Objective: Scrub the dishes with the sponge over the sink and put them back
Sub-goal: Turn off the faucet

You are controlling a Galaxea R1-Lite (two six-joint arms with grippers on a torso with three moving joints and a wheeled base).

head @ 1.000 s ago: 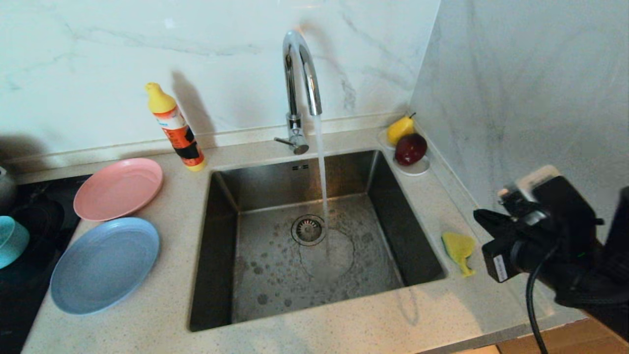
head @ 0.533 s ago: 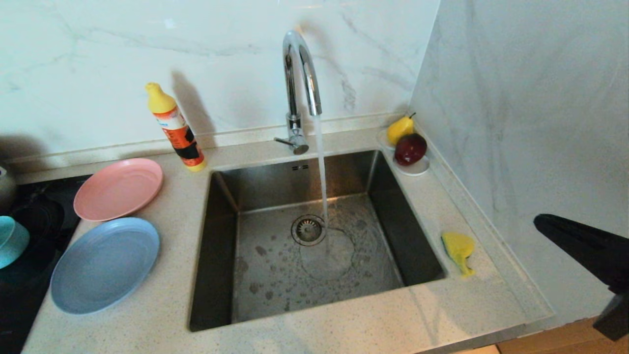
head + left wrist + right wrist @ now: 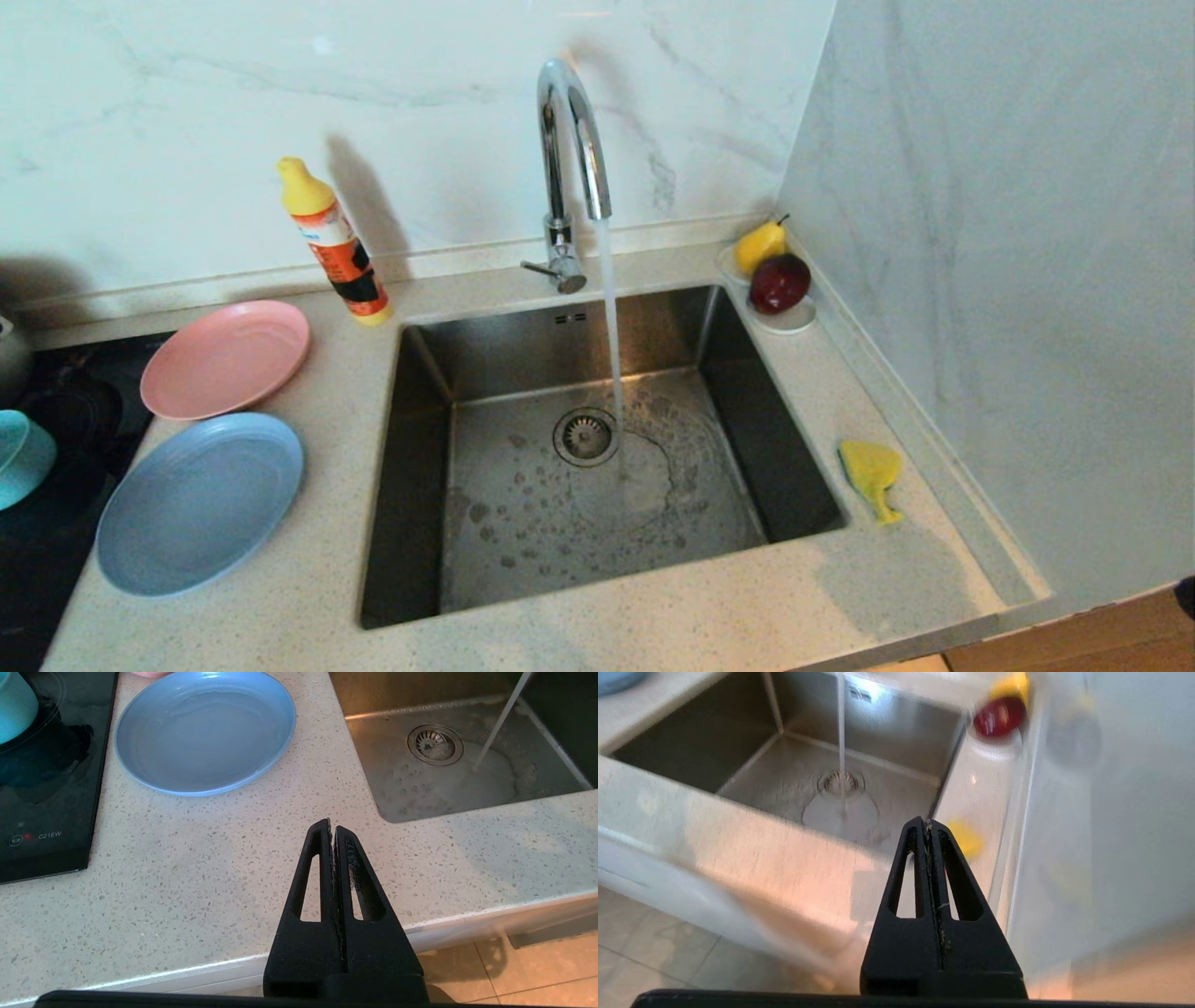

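Your left gripper (image 3: 332,828) & right gripper (image 3: 927,826) hang off the counter's front edge, jaws pinched together, empty. Crumpled soft yellow sponge (image 3: 872,474) lies right of the square steel sink (image 3: 420,467); tap (image 3: 569,140) runs.

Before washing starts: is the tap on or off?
On. A stream of water falls from the tap into the sink.
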